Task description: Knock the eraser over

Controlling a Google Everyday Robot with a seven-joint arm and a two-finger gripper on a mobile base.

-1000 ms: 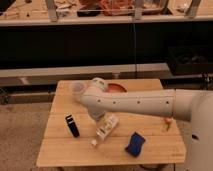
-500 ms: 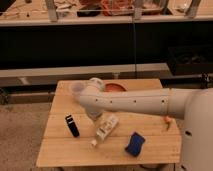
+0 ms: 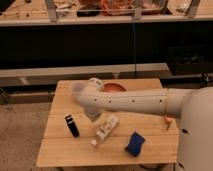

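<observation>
The eraser [image 3: 71,125] is a small dark block with a light band. It stands upright near the left front of the wooden table [image 3: 60,150]. My white arm reaches in from the right across the table. My gripper [image 3: 93,115] hangs below the arm's end, just right of the eraser and a little behind it. It is apart from the eraser.
A white bottle [image 3: 106,127] lies on its side right of the gripper. A blue object [image 3: 134,143] lies near the front right. An orange dish [image 3: 113,87] sits at the back behind the arm. A small orange item [image 3: 167,123] is at the right edge. Dark shelving stands behind the table.
My arm and gripper have moved left, closer to the eraser. The eraser, bottle and blue object have not moved.
</observation>
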